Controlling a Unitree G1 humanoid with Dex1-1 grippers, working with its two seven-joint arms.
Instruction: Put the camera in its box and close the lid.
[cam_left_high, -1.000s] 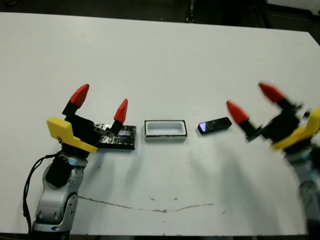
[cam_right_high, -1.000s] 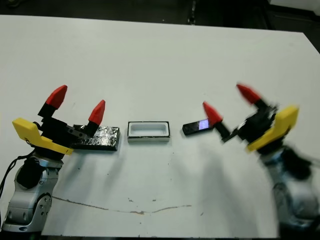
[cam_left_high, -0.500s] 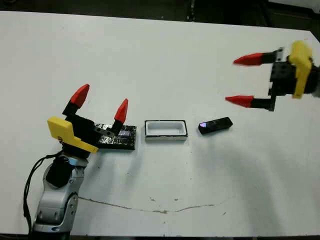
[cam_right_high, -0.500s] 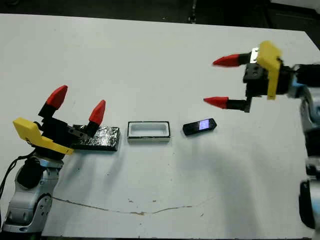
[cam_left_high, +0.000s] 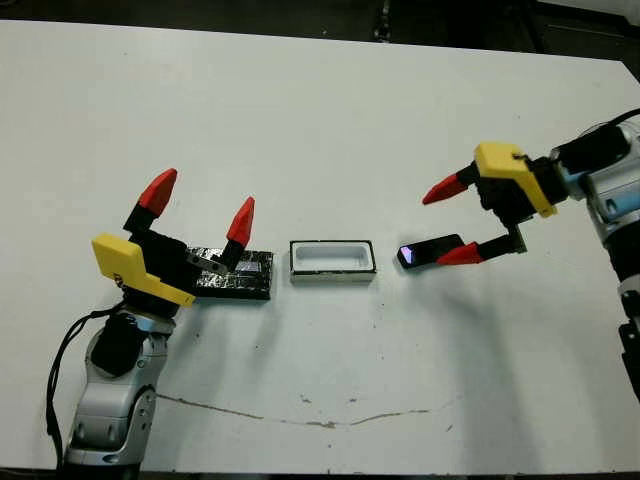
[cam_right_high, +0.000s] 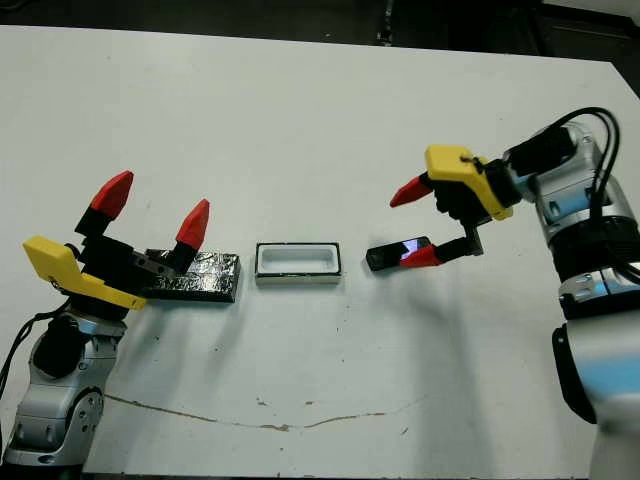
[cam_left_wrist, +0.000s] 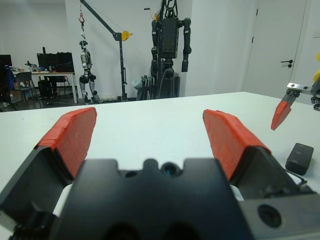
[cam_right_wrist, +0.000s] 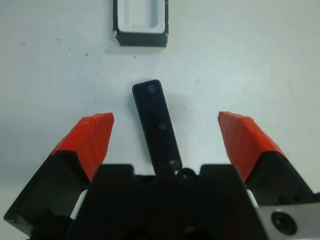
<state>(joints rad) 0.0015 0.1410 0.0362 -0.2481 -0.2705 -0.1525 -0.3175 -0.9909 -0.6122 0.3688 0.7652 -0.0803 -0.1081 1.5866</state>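
The white tabletop (cam_left_high: 320, 120) carries three things in a row: the lid (cam_left_high: 240, 274) on the robot's left, the box (cam_left_high: 331, 260) in the middle, the camera (cam_left_high: 428, 250) to the right. The left claw (cam_left_high: 200, 210) sits spread over the lid's left end — holding nothing. The right claw (cam_left_high: 452, 220) is spread too, its two red tips on either side of the camera's right end. The box lies open, white inside. The camera rests flat on the tabletop, just beside the box, slightly tilted.
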